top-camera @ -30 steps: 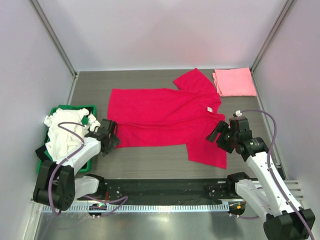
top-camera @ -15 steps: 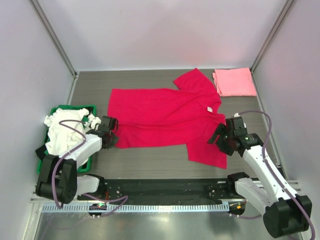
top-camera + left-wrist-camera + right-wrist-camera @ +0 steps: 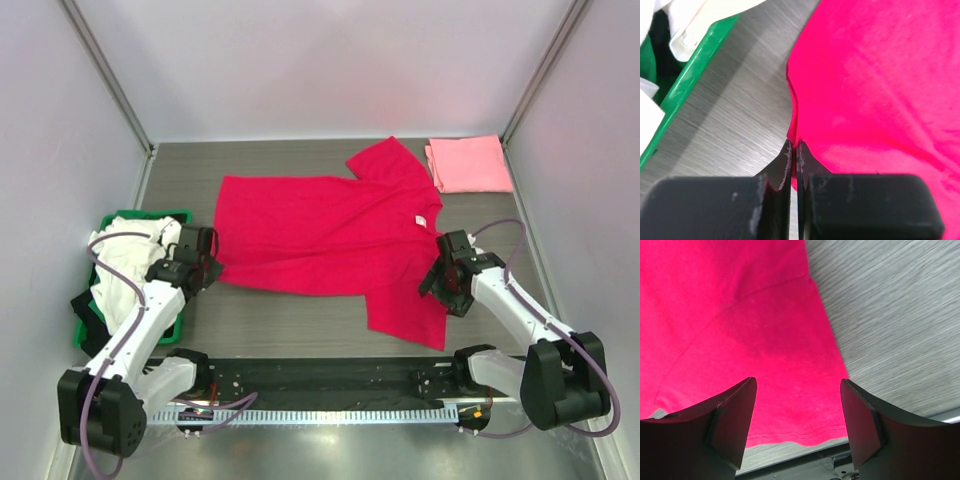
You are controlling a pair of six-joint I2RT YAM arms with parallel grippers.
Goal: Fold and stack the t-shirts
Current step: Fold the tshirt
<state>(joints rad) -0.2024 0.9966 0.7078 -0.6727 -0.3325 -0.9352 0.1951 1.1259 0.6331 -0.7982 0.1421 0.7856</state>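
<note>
Limp, light crimson t-shirt [image 3: 320, 235] likely wants edge grips: left fingers [image 3: 780, 172] pinch its hem, right fingers [image 3: 732, 415] gape over 1 sleeve.

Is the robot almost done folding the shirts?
Not yet. Done: the pink shirt lies folded at the far right. In hand: the red shirt is spread flat, left gripper shut on its edge, right gripper open over a sleeve. Left: folding it, the white shirt heaped in the crate, and stacking.
</note>
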